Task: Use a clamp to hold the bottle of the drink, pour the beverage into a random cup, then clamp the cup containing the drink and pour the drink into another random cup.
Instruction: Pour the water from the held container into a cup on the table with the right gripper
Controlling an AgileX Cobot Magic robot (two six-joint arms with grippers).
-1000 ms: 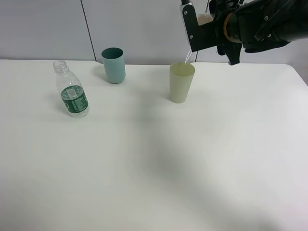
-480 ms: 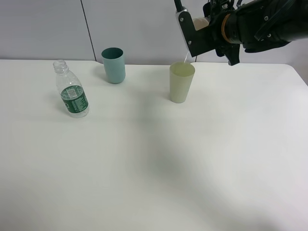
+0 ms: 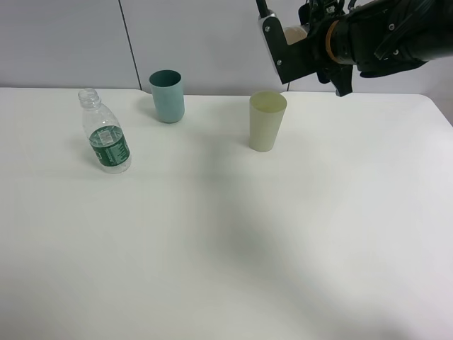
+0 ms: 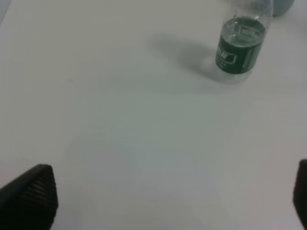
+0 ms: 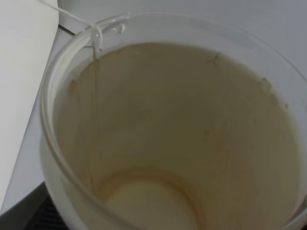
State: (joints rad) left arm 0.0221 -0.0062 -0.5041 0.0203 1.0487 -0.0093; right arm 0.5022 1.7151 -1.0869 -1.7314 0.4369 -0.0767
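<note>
I've got the clear cup [image 5: 172, 129] pinched in my right gripper [image 3: 287, 53], tipped hard over and held high above the pale green cup [image 3: 267, 121]. From my wrist cam the inside looks basically drained, just a thin wet streak running to the lip and a bead hanging there. So I'd say the second pour is about finished. To do it well I'd hold the tilt a moment so that last drip falls inside the green rim, then roll back upright slowly, keeping the lip over the cup so nothing lands on the table [image 3: 283, 248].

The bottle [image 3: 105, 132] stands upright with its cap off, over on the left, well apart from the pour, and the teal cup [image 3: 167, 95] sits near the back edge between the bottle and the green one. My left gripper [image 4: 158, 191] hovers with its fingers spread wide, holding nothing, looking at the bottle from a distance.

The tabletop is plain white and looks dry. Behind it there's a grey panelled wall [image 3: 198, 35].
</note>
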